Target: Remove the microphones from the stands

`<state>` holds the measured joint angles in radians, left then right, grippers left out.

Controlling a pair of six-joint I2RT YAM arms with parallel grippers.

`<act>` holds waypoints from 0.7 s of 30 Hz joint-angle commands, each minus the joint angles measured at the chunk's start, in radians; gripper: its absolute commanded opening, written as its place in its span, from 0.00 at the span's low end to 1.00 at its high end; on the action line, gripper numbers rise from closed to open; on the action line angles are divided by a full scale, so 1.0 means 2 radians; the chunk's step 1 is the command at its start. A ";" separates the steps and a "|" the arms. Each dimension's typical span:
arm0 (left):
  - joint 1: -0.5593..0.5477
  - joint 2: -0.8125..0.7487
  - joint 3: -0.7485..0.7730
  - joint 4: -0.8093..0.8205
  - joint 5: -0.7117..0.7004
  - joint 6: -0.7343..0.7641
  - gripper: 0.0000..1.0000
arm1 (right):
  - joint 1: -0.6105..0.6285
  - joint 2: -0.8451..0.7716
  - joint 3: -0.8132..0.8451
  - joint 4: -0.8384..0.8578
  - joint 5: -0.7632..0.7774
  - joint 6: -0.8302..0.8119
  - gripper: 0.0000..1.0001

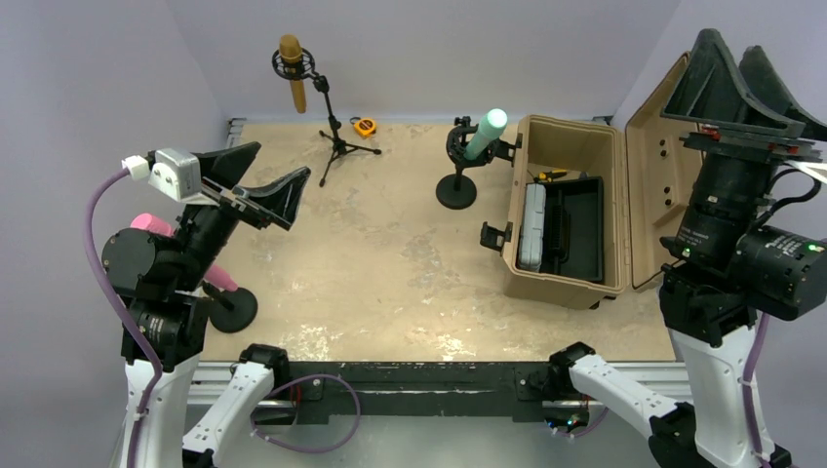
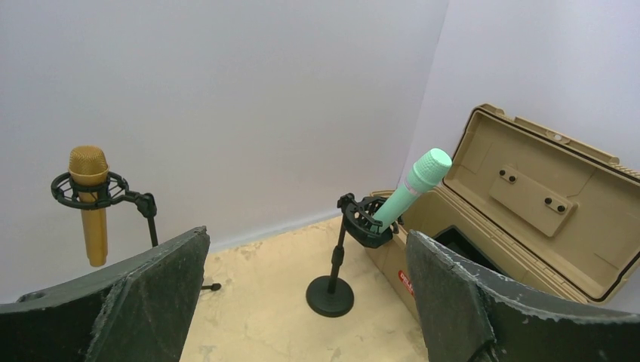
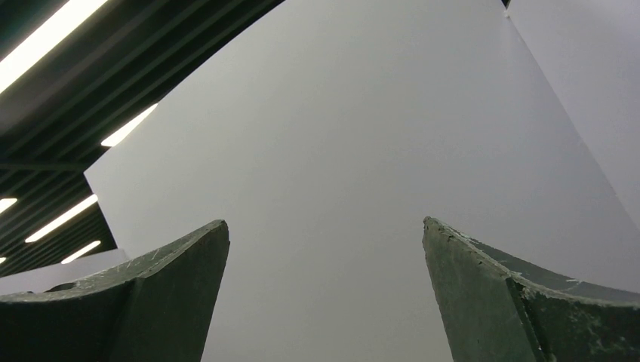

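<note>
Mint microphone point(image 2: 413, 187) aslant in black stand point(image 2: 330, 296)

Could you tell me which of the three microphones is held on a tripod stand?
The gold microphone at the back left; the mint-green microphone and the pink microphone stand on round bases.
</note>
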<state>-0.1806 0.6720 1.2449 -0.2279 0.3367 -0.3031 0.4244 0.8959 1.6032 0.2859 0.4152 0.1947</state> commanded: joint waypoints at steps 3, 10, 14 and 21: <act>-0.007 -0.006 -0.008 0.024 0.003 0.003 1.00 | -0.002 0.025 -0.028 -0.014 -0.053 0.007 0.99; -0.009 -0.001 -0.011 0.028 0.007 -0.003 1.00 | 0.000 0.069 -0.062 -0.034 -0.116 0.007 0.99; -0.009 0.011 -0.013 0.032 0.015 -0.010 1.00 | 0.020 0.088 -0.084 -0.042 -0.115 0.016 0.99; -0.009 0.023 -0.013 0.036 0.028 -0.020 1.00 | 0.036 0.117 -0.111 -0.039 -0.083 0.023 0.99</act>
<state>-0.1932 0.7048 1.2282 -0.2028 0.3630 -0.3210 0.4877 1.1324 1.3849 0.1764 0.2256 0.2234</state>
